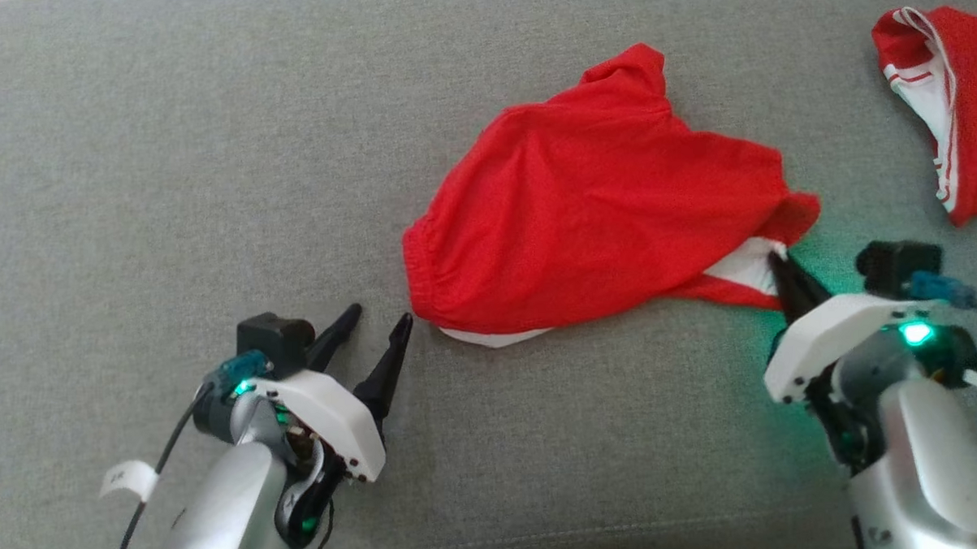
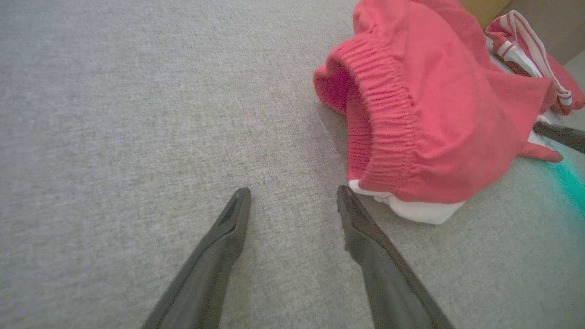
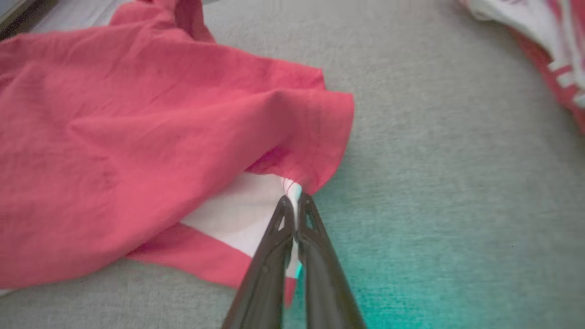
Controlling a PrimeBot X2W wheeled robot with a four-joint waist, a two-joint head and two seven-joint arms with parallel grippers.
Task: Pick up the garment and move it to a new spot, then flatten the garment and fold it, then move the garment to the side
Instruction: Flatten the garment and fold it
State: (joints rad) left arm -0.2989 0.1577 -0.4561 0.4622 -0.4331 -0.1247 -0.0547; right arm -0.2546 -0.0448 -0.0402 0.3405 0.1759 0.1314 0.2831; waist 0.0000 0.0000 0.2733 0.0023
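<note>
Grippers: right gripper [image 3: 296, 201] clamped on white-lined corner of garment [image 1: 584, 214]; left gripper [image 1: 381, 313] spread wide, empty, just beside waistband [image 2: 388, 137]; ribbing clear in left wrist view.

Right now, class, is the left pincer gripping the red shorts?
No: the left pincer stands open beside the shorts, with only the grey surface in its gap.
</note>
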